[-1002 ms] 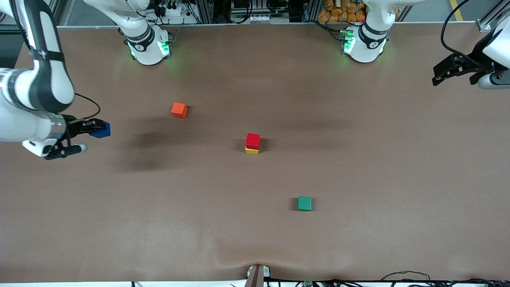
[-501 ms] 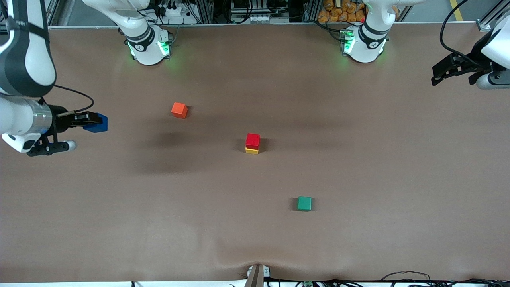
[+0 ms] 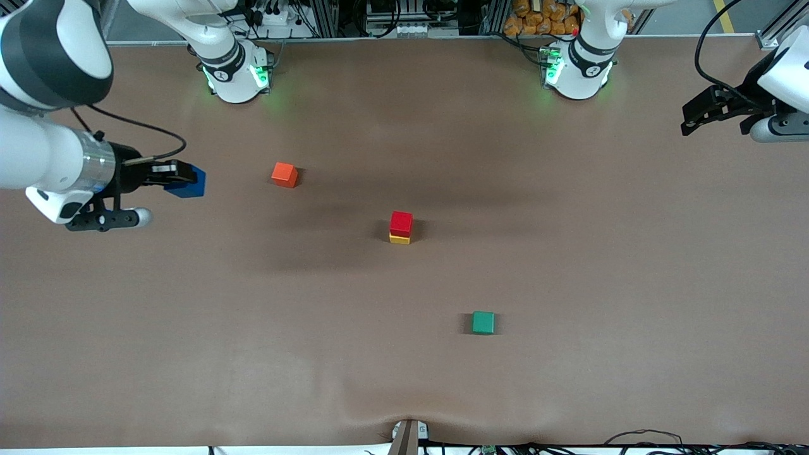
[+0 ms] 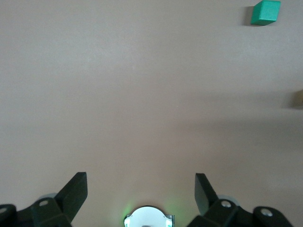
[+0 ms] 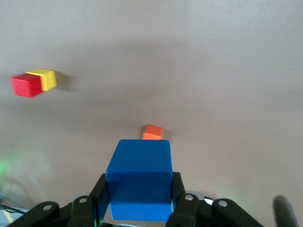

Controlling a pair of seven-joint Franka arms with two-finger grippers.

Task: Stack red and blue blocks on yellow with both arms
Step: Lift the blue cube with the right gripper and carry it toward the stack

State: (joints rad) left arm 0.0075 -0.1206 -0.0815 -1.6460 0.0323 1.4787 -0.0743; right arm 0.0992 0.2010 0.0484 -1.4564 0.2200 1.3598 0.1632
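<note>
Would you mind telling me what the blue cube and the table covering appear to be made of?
Blue cube: probably painted wood or hard plastic; matte, even colour, crisp edges, no glare. Table covering: likely a soft brown mat or cloth; dull, with no wrinkle at the edge nearest the front camera.

A high camera faces both robot bases across the table (image 3: 404,379); each wrist camera looks down past its tool; all share the tabletop.

Matt blue block (image 5: 138,177) (smooth-faced), matt brown table (image 3: 569,265).
</note>
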